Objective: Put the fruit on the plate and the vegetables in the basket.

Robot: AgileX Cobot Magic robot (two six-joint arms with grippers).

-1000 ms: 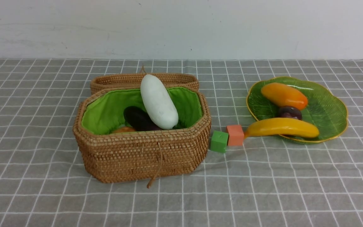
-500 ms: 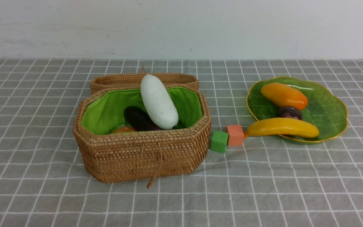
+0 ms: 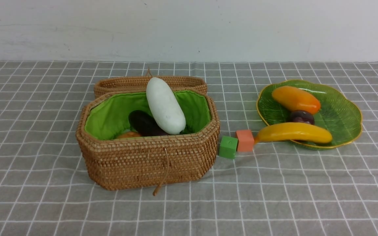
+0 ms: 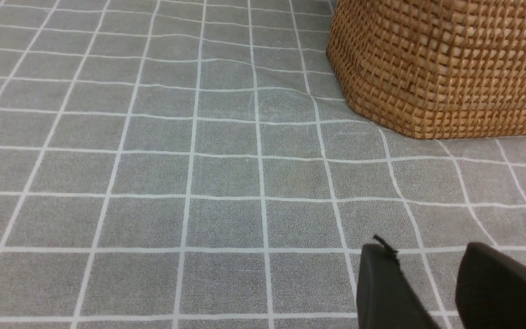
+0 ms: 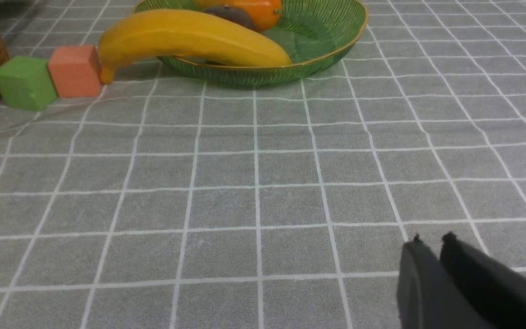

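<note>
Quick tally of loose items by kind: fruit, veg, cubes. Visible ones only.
Fruit: 3, namely banana, mango, plum
Vegetables: 3 visible, namely gourd, eggplant, potato
Cubes: 2, namely green cube, orange cube
Total: 8

The tabletop [image 3: 44, 203] is covered by a grey checked cloth. On it are set the basket [image 3: 149, 160], a green cube [image 3: 228, 147], an orange cube [image 3: 244, 140] and the plate [image 3: 343, 114].

Staged test bench: checked grey tablecloth [image 3: 44, 203], bare white wall [image 3: 189, 29], toy produce props.
</note>
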